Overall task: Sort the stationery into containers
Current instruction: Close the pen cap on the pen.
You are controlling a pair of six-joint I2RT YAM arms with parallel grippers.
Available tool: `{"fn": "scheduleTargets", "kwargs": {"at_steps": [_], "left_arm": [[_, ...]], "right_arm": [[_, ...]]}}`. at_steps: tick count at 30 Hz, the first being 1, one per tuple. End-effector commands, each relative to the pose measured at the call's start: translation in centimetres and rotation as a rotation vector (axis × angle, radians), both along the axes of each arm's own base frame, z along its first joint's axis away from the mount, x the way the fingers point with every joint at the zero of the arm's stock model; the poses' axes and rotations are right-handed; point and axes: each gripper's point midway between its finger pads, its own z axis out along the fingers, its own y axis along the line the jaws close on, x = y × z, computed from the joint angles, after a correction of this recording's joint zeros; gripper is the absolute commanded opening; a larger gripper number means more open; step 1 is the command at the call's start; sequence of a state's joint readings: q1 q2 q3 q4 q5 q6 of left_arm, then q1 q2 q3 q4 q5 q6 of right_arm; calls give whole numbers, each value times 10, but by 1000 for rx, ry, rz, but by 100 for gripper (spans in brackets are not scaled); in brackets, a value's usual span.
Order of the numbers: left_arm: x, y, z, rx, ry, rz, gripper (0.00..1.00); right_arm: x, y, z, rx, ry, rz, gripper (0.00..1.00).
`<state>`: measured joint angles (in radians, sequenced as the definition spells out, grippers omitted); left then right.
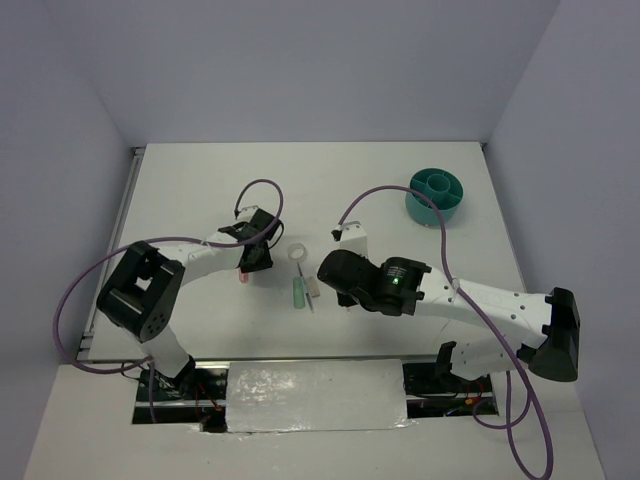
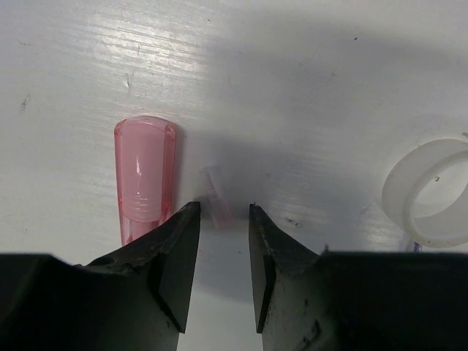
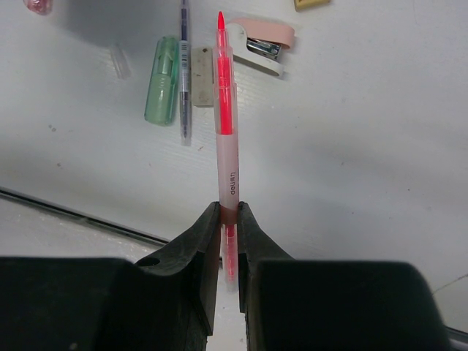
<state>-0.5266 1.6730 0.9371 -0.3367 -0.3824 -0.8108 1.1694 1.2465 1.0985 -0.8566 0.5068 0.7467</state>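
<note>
My right gripper is shut on the thin pink pen, which points away from the wrist above the table. Beyond it lie the mint-green stub, a grey block and a tan block. My left gripper is open just above the table, with the short pink stub beside its left finger and a small clear pink piece at the gap between its tips. The white tape ring lies to its right. The teal organiser stands at the far right, away from both grippers.
A thin blue pen lies between the mint-green stub and the grey block. A pink stapler lies beyond the held pen's tip. In the top view the tape ring and mint-green stub lie between the two arms.
</note>
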Motion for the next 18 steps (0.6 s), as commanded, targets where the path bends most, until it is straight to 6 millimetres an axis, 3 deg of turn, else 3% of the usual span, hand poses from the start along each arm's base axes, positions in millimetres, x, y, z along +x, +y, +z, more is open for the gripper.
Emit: {"fn": "scheduleTargets", "kwargs": {"at_steps": [1, 13, 16, 18], "left_arm": [[0, 2, -11, 15, 29, 5, 45], [3, 4, -14, 9, 32, 32, 44], [1, 5, -15, 6, 35, 33, 38], [-1, 5, -19, 4, 44, 29, 26]], "right_arm": [[0, 2, 5, 19, -19, 7, 0], [0, 5, 1, -6, -5, 20, 0], [1, 5, 0, -11, -6, 18, 0], [1, 5, 1, -10, -7, 18, 0]]}}
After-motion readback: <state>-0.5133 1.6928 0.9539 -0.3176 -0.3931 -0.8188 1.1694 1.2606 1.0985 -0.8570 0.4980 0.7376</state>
